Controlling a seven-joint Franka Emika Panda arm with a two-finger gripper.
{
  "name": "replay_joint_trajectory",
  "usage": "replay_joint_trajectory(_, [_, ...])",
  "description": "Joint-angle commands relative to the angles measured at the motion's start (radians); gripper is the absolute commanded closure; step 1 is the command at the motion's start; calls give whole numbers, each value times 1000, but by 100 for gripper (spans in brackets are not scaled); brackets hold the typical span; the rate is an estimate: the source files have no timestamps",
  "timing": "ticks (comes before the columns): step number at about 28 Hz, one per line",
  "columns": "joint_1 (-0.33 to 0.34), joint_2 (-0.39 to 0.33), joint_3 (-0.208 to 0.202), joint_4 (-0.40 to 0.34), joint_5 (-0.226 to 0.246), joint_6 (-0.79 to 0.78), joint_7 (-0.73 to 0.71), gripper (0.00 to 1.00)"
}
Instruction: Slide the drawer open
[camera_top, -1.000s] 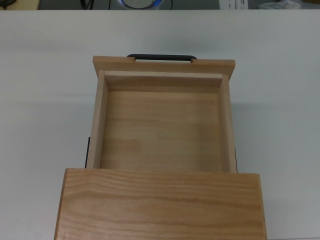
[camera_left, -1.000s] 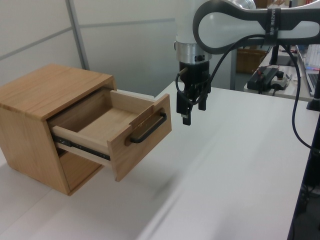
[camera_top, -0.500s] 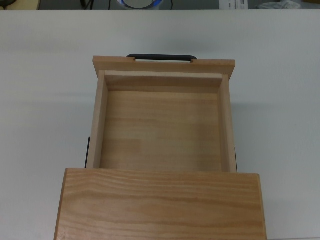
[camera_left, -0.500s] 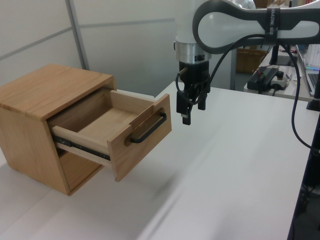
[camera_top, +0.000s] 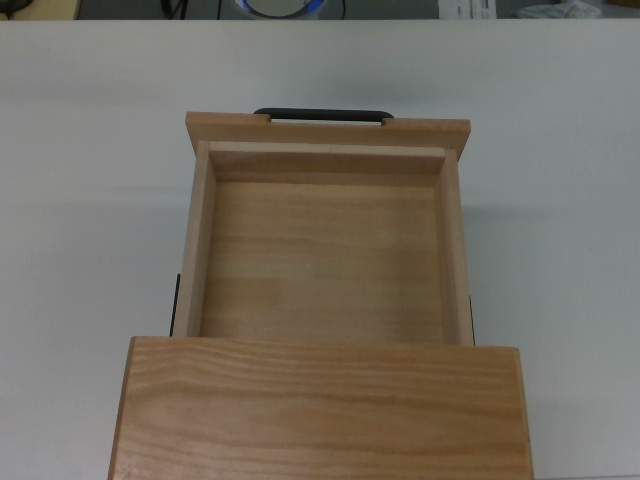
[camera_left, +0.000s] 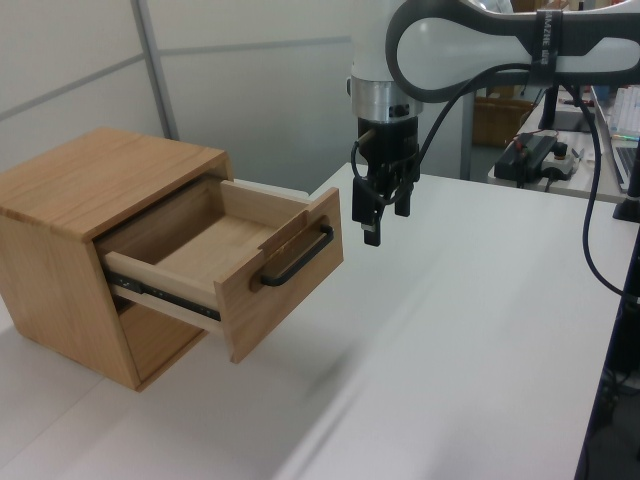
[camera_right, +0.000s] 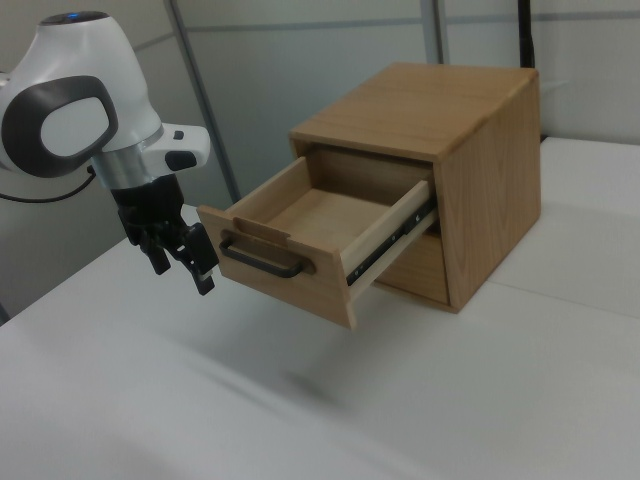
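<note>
Wooden box casing (camera_left: 90, 190) at the left view's far left, set on the white tabletop (camera_left: 470, 330), well apart from the fingers (camera_left: 371, 215). Drawer (camera_left: 215, 250) pulled far out of the casing toward the fingers, tray interior bare, black slide rail (camera_left: 165, 296) exposed along its side. Front panel (camera_left: 285, 270) next, carrying the black bar handle (camera_left: 298, 259), which faces the fingers and sits near them, lower and to the left view's left, not touching. Fingers hanging in the air above the tabletop, pointing down, released and holding nothing, with a gap between the tips. White arm (camera_left: 450, 50) rising above and arching off to the left view's right, black cable (camera_left: 590, 180) looping down beside it.

In the right view, order reversed: fingers (camera_right: 205, 270) at the right view's left, just beside the handle (camera_right: 262, 262) end but apart from it, then drawer (camera_right: 320, 225), then casing (camera_right: 450, 130).

From the top view, fingers out of sight; drawer (camera_top: 325, 250) extended, handle (camera_top: 322, 114) at the far edge, casing top (camera_top: 320, 405) at the bottom.
</note>
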Motion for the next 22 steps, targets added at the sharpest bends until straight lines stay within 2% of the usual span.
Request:
replay_joint_trajectory(1, [0,18,-6,37,9,-43,-25,0])
replay_joint_trajectory(22, [-1,20,-5,39,9,-72,-39,0])
